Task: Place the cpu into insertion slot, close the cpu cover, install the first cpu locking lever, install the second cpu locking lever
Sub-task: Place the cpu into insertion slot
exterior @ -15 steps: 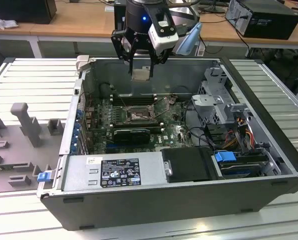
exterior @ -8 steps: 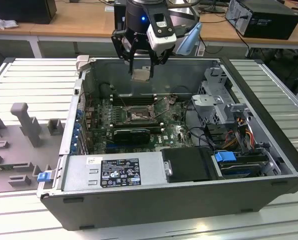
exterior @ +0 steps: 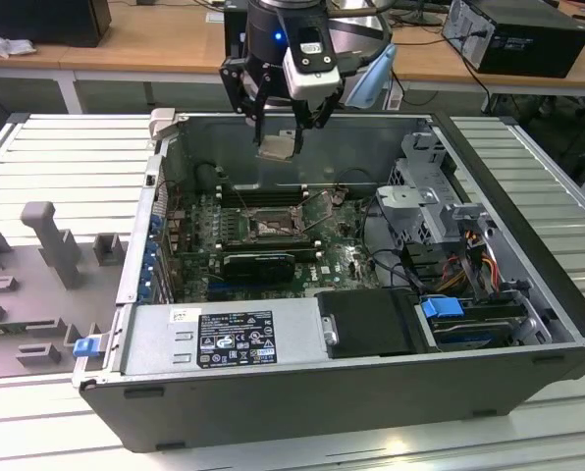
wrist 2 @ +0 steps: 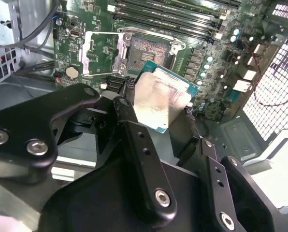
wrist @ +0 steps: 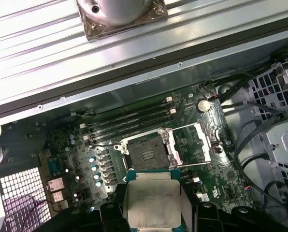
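My gripper (exterior: 278,144) hangs above the open computer case, shut on the cpu (exterior: 276,147), a small pale metal square held flat between the black fingers (wrist 2: 126,107). Both wrist views show the cpu (wrist 2: 161,99) (wrist: 152,203) held over the green motherboard, short of the insertion slot. The insertion slot (exterior: 270,227) (wrist 2: 146,50) (wrist: 146,152) lies bare below, its dark pin field exposed. The cpu cover (wrist 2: 101,50) (wrist: 192,142) is swung open beside the slot. A thin wire locking lever (wrist: 188,126) stands raised at the cover's edge.
Long black memory slots (exterior: 263,194) run behind the slot and a black graphics card (exterior: 258,263) lies in front. A power supply (exterior: 224,339), a drive cage (exterior: 420,196) and loose cables (exterior: 469,260) crowd the case. Grey fixtures (exterior: 52,240) sit on the exterior view's left.
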{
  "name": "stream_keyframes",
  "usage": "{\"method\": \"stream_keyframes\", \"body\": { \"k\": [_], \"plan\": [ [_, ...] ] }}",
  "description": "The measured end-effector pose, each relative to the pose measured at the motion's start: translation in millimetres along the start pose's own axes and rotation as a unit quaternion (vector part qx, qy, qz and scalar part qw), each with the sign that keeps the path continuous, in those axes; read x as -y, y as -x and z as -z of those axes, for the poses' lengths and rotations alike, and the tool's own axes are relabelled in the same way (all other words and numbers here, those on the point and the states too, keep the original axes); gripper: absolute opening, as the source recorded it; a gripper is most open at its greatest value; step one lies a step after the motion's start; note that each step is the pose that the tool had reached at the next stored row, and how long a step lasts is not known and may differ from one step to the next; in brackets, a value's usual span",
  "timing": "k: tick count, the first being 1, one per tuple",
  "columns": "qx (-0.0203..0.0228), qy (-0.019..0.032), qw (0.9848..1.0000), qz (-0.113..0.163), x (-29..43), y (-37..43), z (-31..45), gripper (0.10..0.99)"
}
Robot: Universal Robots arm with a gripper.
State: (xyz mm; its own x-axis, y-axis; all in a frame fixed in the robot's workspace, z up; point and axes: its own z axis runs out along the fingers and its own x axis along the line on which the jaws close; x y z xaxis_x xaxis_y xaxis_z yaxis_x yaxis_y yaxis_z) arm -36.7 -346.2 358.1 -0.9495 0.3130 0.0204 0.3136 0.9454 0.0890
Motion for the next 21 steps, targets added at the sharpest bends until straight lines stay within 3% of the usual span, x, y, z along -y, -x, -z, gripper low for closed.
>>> {"method": "stream_keyframes", "body": {
  "k": [8, 16, 19, 21],
  "plan": [
    [0.0031, 0.0007, 0.9994, -0.035, 0.0, 0.0, -0.1, 0.529],
    [0.0067, 0.0015, 0.9972, -0.075, 0.0, 0.0, -0.2, 0.529],
    [0.0087, 0.0020, 0.9952, -0.097, 0.0, 0.0, -0.4, 0.529],
    [0.0089, 0.0020, 0.9949, -0.100, 0.1, 0.0, -1.4, 0.529]
  ]
}}
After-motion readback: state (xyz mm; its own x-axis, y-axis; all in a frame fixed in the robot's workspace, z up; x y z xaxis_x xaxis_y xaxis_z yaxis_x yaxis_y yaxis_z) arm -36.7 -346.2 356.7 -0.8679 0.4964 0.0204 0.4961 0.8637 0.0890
